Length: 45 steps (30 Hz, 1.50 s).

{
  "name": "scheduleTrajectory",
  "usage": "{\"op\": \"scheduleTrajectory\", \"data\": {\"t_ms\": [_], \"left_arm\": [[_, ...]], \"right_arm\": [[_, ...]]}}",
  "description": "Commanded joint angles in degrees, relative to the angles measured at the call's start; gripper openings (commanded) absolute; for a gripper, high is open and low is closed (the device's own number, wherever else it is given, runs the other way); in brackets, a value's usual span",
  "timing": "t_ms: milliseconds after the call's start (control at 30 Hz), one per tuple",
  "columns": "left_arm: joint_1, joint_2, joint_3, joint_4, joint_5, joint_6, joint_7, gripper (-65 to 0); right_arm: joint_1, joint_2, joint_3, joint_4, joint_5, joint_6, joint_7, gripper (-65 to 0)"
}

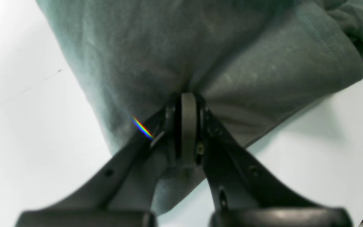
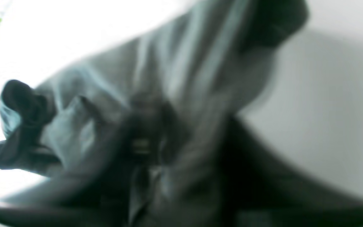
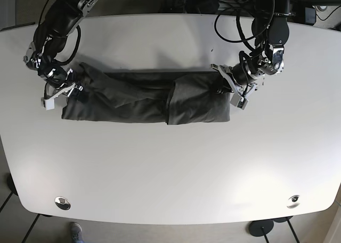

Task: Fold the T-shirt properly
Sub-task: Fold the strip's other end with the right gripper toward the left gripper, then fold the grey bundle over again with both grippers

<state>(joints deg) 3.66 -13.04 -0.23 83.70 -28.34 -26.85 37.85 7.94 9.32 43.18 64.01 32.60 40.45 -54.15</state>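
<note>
Base view shows the T-shirt, dark grey, stretched into a long narrow band across the far half of the white table, running from nine o'clock to three o'clock. Its three o'clock third is doubled over into a thicker, roughly square slab with a clear fold edge at its inner side, while the nine o'clock part lies looser, with diagonal creases and a bunched end. The left gripper sits at the three o'clock end of the band, and the right gripper at the nine o'clock end, each touching the cloth. In the left wrist view the left gripper has its jaws drawn together on the T-shirt, the fabric puckering into gathers that fan out toward twelve o'clock, with a stitched hem visible at two o'clock. The right wrist view is heavily blurred; the T-shirt fills it in crumpled folds around the right gripper, but whether those jaws are pinched or apart I cannot tell.
</note>
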Motion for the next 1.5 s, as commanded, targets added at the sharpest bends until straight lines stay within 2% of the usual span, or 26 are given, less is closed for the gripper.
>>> {"op": "scheduleTrajectory", "data": {"t_ms": [33,100,200,267,367,400,433,533,567,600,633,667,733,767,867,967,1233,1267,1300,1400,1433,1500], "left_arm": [[-0.36,0.16,-0.08,0.39,0.78,0.7,0.7,-65.0],[-0.36,1.48,-0.08,0.39,0.86,0.7,0.7,-65.0],[-0.1,2.44,0.1,0.39,0.86,0.7,0.7,-65.0],[-0.1,3.24,0.1,0.39,0.86,0.7,0.79,-65.0],[-0.1,3.32,0.19,0.39,0.86,0.7,0.79,-65.0],[-0.19,3.32,0.19,0.39,0.86,0.7,0.79,-65.0],[-0.28,3.32,0.19,0.3,0.86,0.7,0.79,-65.0],[-0.36,3.32,0.19,0.3,0.86,0.7,0.79,-65.0],[-0.36,3.24,0.19,0.3,0.95,0.7,0.79,-65.0],[-0.36,3.24,0.19,0.3,0.95,0.7,0.79,-65.0],[-0.28,3.24,0.19,0.3,0.95,0.7,0.79,-65.0],[-0.19,3.24,0.19,0.3,0.95,0.7,0.79,-65.0],[-0.1,3.24,0.19,0.3,0.95,0.7,0.79,-65.0],[-0.1,3.24,0.19,0.3,0.95,0.7,0.79,-65.0],[-0.1,3.24,0.1,0.3,0.95,0.7,0.79,-65.0],[-0.1,3.24,0.1,0.3,0.95,0.7,0.79,-65.0],[-0.45,3.24,0.1,0.3,0.86,0.7,0.79,-65.0],[-0.45,3.32,0.1,0.47,0.78,0.7,0.79,-65.0],[-0.45,3.32,0.1,0.65,0.69,0.7,0.79,-65.0],[-0.54,3.32,0.1,0.74,0.6,0.7,0.44,-65.0],[-1.16,3.32,0.1,0.83,0.6,0.7,0.44,-65.0],[-2.56,3.85,0.01,0.83,0.51,0.7,0.44,-65.0]], "right_arm": [[0.98,1.89,-1.02,1.0,-1.79,-0.45,-1.89,-62.6],[0.63,2.41,-4.19,4.96,-1.43,-0.45,-1.89,-60.2],[-2.54,1.8,-6.12,17.88,-1.43,-0.45,-2.25,-62.9],[-4.21,-0.84,-6.21,28.52,-1.43,-0.84,-5.67,-62.9],[-4.82,-2.86,-9.64,37.75,-1.26,-1.9,-9.89,-62.9],[-4.91,-4.0,-11.57,42.15,-1.26,-1.9,-12.09,-62.9],[-4.82,-6.38,-13.42,45.49,-1.26,-1.9,-13.59,-62.9],[-4.47,-11.3,-18.08,46.54,-1.26,-1.9,-14.03,-62.9],[-4.47,-13.85,-21.24,46.54,-1.26,-1.9,-14.03,-62.9],[-4.47,-15.26,-23.27,46.54,-1.26,-1.98,-14.03,-62.9],[-4.47,-17.1,-25.9,46.54,-1.7,-2.34,-14.03,-62.9],[-4.47,-18.32,-28.54,45.49,-1.7,-4.36,-13.85,-62.9],[-3.51,-18.32,-32.76,41.79,-1.26,-7.17,-11.48,-62.9],[-2.89,-18.32,-35.84,38.45,-1.26,-8.67,-7.61,-62.9],[-0.52,-18.32,-41.11,30.1,-1.26,-11.22,-1.1,-62.9],[0.98,-18.32,-42.61,26.06,-1.26,-11.57,-0.22,-62.9],[0.98,-17.72,-49.82,25.0,-3.28,-11.74,2.68,-62.1],[1.07,-17.72,-50.43,25.0,-4.69,-11.74,2.77,-60.2],[1.07,-17.72,-50.61,25.0,-6.18,-11.74,2.77,-55.5],[0.98,-17.81,-50.61,25.27,-7.24,-11.74,2.77,-34.1],[0.89,-17.81,-50.69,25.44,-7.24,-11.74,2.77,-23.1],[0.8,-17.81,-50.69,25.97,-7.24,-11.74,2.41,-10.8]]}}
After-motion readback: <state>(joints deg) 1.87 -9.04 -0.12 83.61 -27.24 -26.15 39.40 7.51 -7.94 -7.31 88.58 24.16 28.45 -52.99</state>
